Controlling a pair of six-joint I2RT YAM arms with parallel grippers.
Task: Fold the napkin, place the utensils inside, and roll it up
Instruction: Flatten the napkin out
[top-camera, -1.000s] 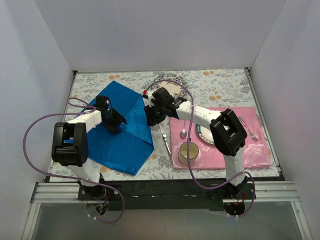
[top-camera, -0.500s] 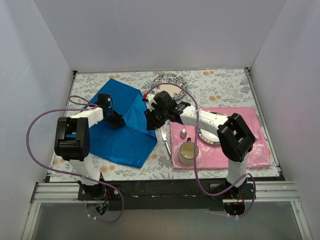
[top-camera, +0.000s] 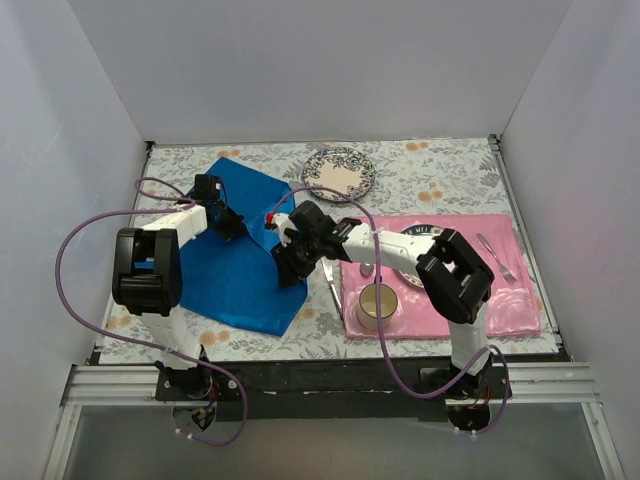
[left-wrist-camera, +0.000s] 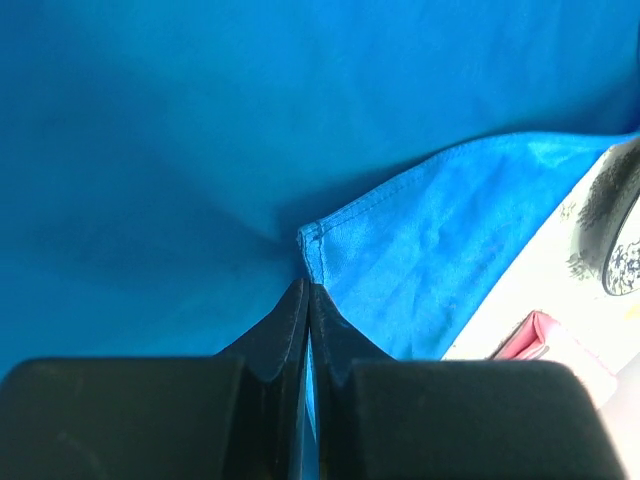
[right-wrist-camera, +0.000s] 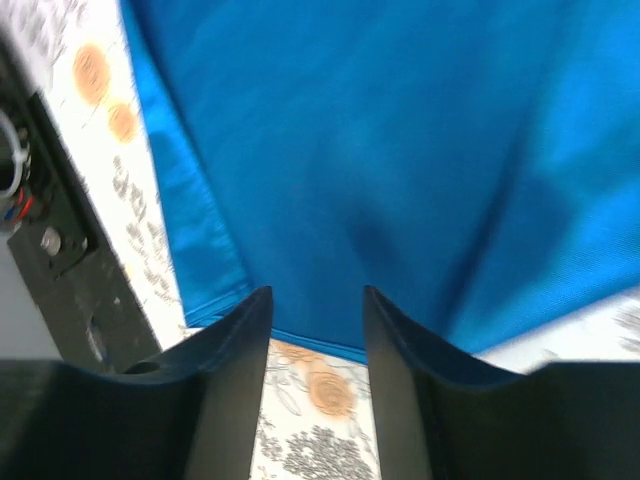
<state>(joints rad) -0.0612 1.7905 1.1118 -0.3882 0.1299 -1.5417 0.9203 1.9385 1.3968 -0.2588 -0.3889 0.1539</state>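
Napkin (top-camera: 238, 285) lies on left half of tabletop (top-camera: 450, 170), long axis far to near. Left gripper (top-camera: 228, 222) is pinched shut on its far fold. Right gripper (top-camera: 287, 268), jaws parted, hangs over its right edge, nearer the loose near corner.

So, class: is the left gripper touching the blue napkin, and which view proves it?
Touching. The left wrist view shows the left gripper shut, with a hemmed corner of the napkin pinched between its fingertips.
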